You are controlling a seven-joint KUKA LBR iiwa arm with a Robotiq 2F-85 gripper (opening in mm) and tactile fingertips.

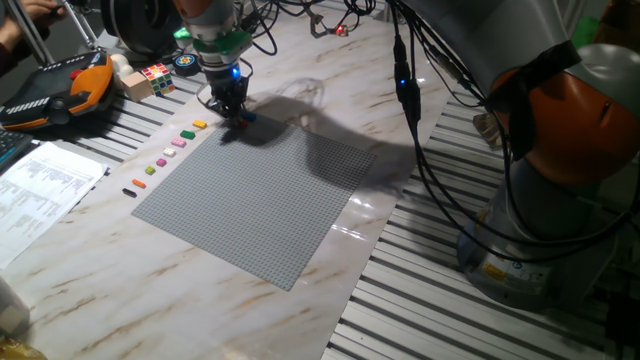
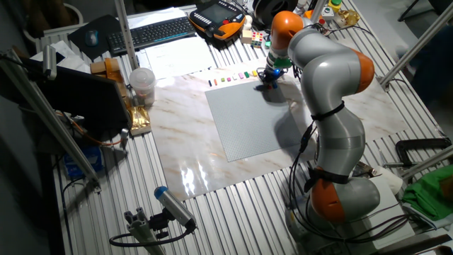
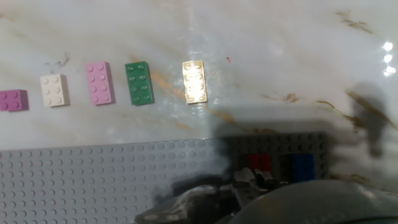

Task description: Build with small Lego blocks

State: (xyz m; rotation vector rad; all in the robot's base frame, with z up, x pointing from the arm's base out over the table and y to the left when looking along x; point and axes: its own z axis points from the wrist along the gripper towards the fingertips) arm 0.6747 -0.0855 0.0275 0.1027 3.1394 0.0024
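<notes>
The grey baseplate (image 1: 270, 200) (image 2: 248, 120) (image 3: 93, 180) lies flat on the marble table. At its far corner a red brick (image 3: 260, 163) and a blue brick (image 3: 303, 166) (image 1: 248, 117) sit side by side on the studs. My gripper (image 1: 236, 110) (image 2: 269, 76) (image 3: 254, 180) hangs right over that corner, its dark blurred fingertips just short of the red brick. Loose small Lego blocks line the plate's edge: yellow (image 3: 194, 81) (image 1: 200, 124), green (image 3: 138, 82) (image 1: 187, 134), pink (image 3: 99, 83), white (image 3: 54, 90), magenta (image 3: 13, 99), then lime green, orange and black (image 1: 129, 192).
A multicoloured puzzle cube (image 1: 156, 74), a tape roll (image 1: 185, 62) and an orange-and-black pendant (image 1: 60, 90) lie beyond the row. Printed paper (image 1: 40, 190) is at the left. Cables (image 1: 410, 90) hang from the arm. A keyboard (image 2: 152, 32) and a cup (image 2: 141, 85) stand off the marble.
</notes>
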